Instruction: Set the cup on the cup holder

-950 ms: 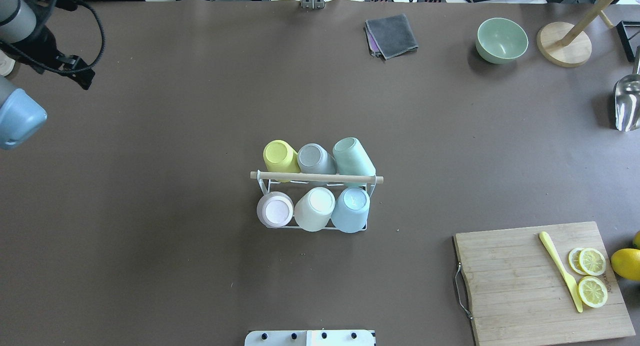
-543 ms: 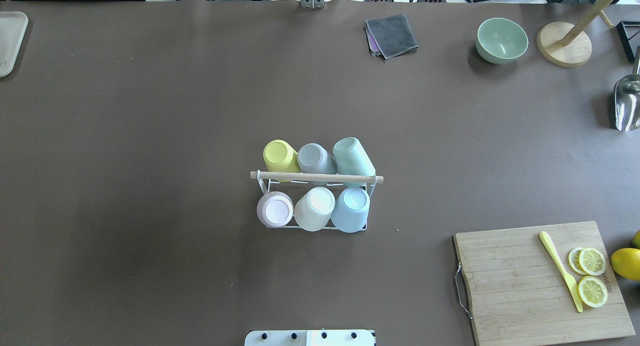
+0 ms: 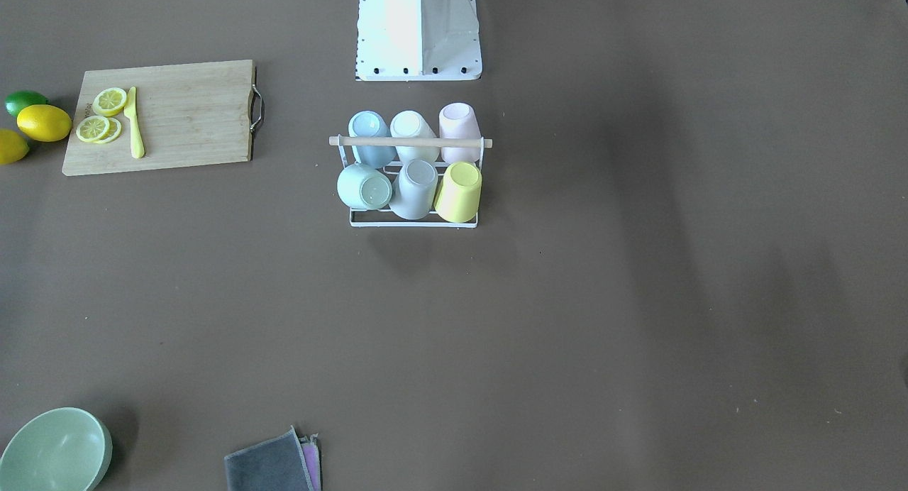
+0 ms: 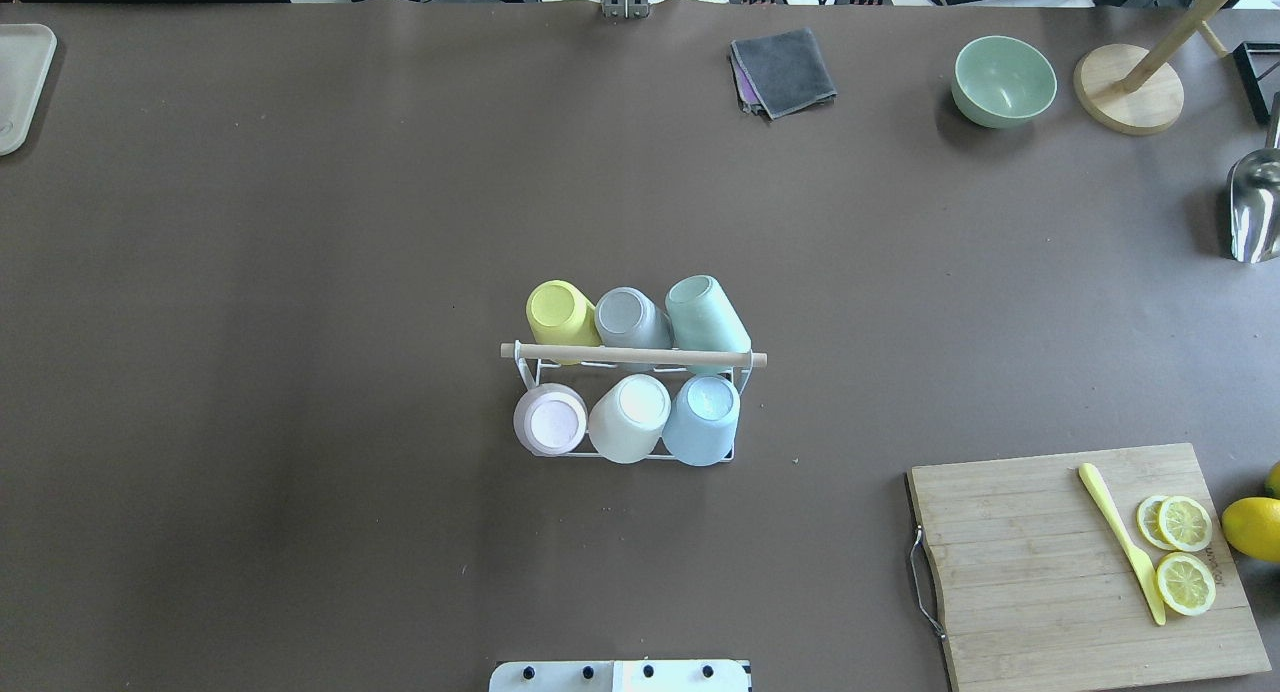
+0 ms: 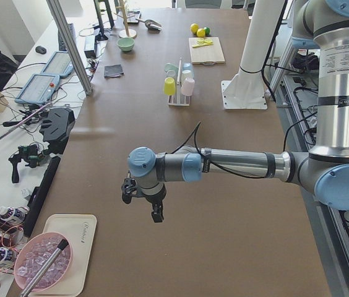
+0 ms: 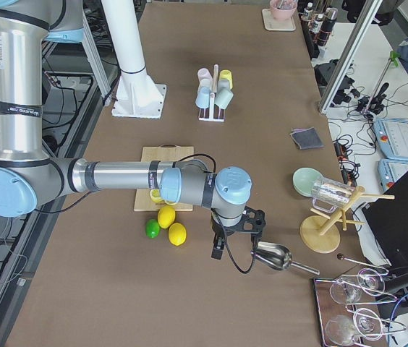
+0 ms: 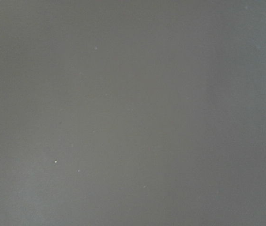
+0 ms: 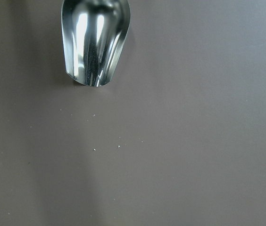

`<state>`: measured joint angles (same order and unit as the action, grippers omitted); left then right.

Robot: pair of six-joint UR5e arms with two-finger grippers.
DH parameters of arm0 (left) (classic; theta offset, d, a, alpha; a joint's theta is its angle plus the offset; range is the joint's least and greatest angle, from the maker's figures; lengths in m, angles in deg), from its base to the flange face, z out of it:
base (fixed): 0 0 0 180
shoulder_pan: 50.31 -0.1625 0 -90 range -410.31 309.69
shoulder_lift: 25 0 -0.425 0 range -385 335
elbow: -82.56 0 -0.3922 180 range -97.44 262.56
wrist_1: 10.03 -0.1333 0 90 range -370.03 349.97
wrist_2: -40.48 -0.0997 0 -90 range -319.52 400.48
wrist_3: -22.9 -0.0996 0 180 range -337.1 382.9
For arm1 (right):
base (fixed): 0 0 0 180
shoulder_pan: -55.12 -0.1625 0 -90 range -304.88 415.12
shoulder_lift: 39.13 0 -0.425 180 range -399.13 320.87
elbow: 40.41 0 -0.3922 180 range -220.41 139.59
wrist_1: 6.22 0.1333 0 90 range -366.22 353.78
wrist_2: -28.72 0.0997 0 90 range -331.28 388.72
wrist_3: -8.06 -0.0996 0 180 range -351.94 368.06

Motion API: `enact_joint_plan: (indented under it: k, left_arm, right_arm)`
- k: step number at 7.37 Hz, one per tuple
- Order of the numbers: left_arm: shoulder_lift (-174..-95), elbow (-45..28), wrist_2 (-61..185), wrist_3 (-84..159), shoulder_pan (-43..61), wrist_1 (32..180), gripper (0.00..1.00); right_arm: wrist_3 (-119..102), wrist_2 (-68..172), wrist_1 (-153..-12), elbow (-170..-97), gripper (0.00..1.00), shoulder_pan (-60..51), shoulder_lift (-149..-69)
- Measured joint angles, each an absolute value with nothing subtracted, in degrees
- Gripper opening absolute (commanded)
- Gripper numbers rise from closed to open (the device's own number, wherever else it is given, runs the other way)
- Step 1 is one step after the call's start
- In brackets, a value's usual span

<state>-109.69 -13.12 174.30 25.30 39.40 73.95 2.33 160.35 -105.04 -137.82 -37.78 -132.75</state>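
At centre of table (image 4: 300,272) stood cup holder (image 4: 633,356), six pastel cups (image 4: 628,430) inverted on it; no free cup seen. Cups probably light, rigid, smooth plastic: pinch across side wall. Far off at opposite ends hung left gripper (image 5: 156,213) and right gripper (image 6: 218,249); both open.

**Silver tubes, blue caps, black tools**

The left arm (image 5: 236,164) is brushed silver tubing with grey joint housings and pale blue caps (image 5: 142,162). A thin black cable (image 5: 190,137) loops over its wrist to the small black left tool (image 5: 156,215). The right arm (image 6: 117,176) and right tool (image 6: 217,251) match. The white pedestal (image 3: 417,30) has a plate edged with dark bolts (image 3: 405,71).
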Motion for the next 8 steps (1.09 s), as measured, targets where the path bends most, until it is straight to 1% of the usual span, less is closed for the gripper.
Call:
enact_joint_plan:
  k: [2, 6, 8]
  left_arm:
    - [-109.6, -13.0, 173.9, 25.4, 42.5, 74.3, 0.99]
    - [-110.6, -13.6, 173.1, 25.9, 43.1, 74.8, 0.99]
    - [-110.3, -13.1, 173.1, 26.0, 43.0, 78.0, 0.99]
  right_arm:
    - [2.3, 160.3, -105.1, -137.9, 1.00, -37.8, -132.8]
    - [2.3, 160.3, -105.0, -137.7, 1.00, -37.8, -132.8]
    - [2.3, 160.3, -105.0, -137.6, 1.00, -37.8, -132.8]
